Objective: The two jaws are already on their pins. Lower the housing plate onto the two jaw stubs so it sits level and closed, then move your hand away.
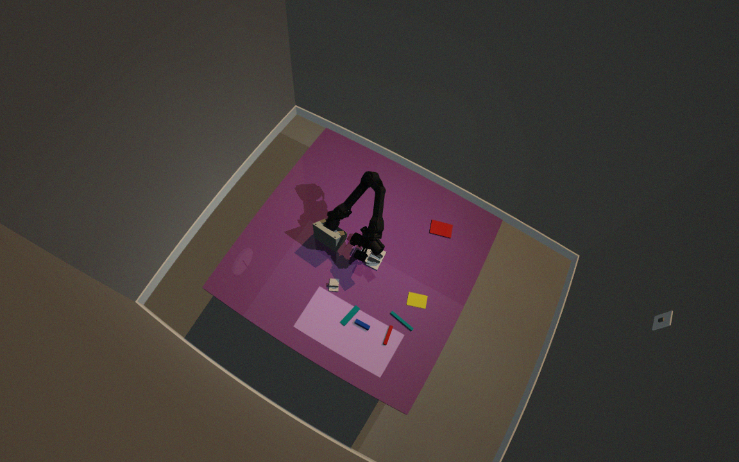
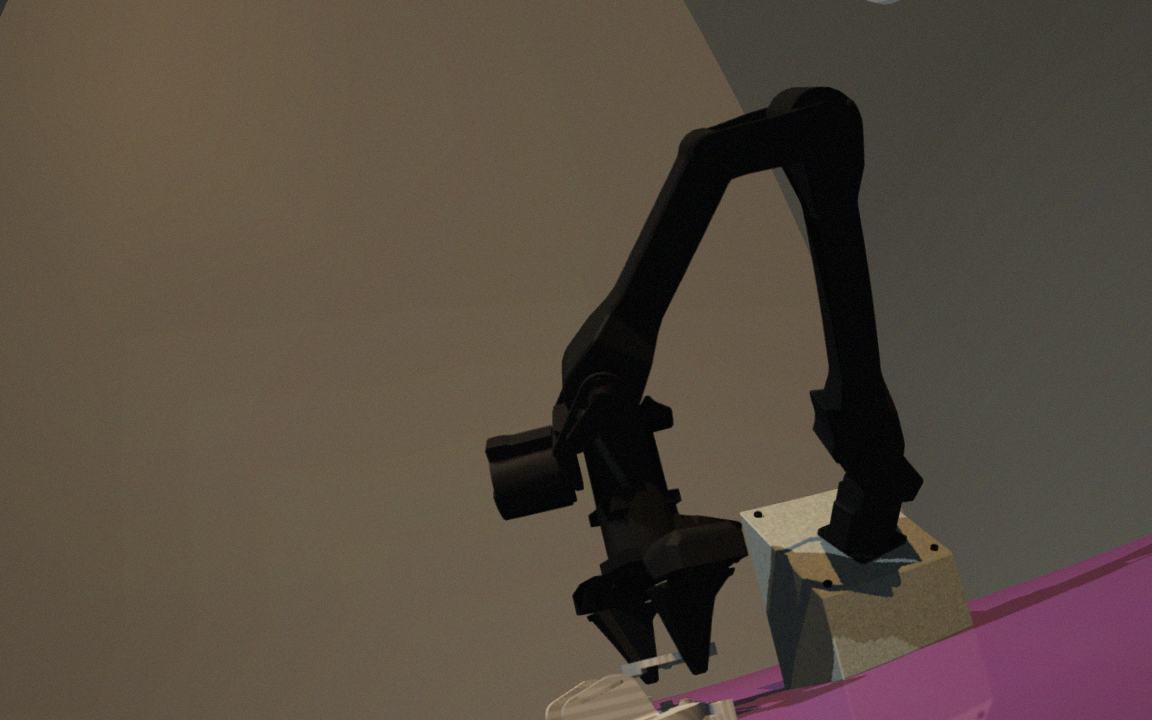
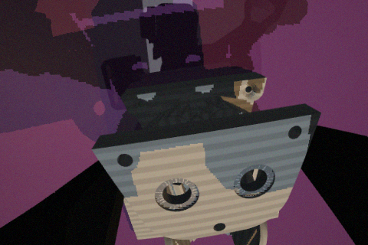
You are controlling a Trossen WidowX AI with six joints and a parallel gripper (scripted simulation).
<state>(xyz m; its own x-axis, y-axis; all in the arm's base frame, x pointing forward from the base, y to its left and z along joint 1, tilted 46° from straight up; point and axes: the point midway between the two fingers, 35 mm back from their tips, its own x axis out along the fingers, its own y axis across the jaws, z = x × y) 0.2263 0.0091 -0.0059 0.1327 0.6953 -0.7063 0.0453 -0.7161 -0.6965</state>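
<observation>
My gripper (image 2: 674,669) (image 3: 205,145) is shut on the pale housing plate (image 2: 641,668) (image 3: 172,166), with one finger at each side edge. The plate has two ringed holes and small dark holes near its edges. It is just above the pale jaw assembly (image 2: 602,698) (image 3: 249,234), with a small gap showing in the exterior view. Pale parts show through both ringed holes in the wrist view. The plate hides most of the jaws and stubs, so I cannot tell how exactly they line up. In the top view the hand partly covers the assembly.
The arm's block base (image 1: 329,234) (image 2: 898,617) stands close to the assembly. A small beige part (image 1: 333,285) lies near the pale mat (image 1: 326,327). Green sticks (image 1: 349,315) (image 1: 401,321), a blue bar (image 1: 362,324), a red bar (image 1: 387,335), a yellow tile (image 1: 417,299) and a red block (image 1: 441,228) lie farther off.
</observation>
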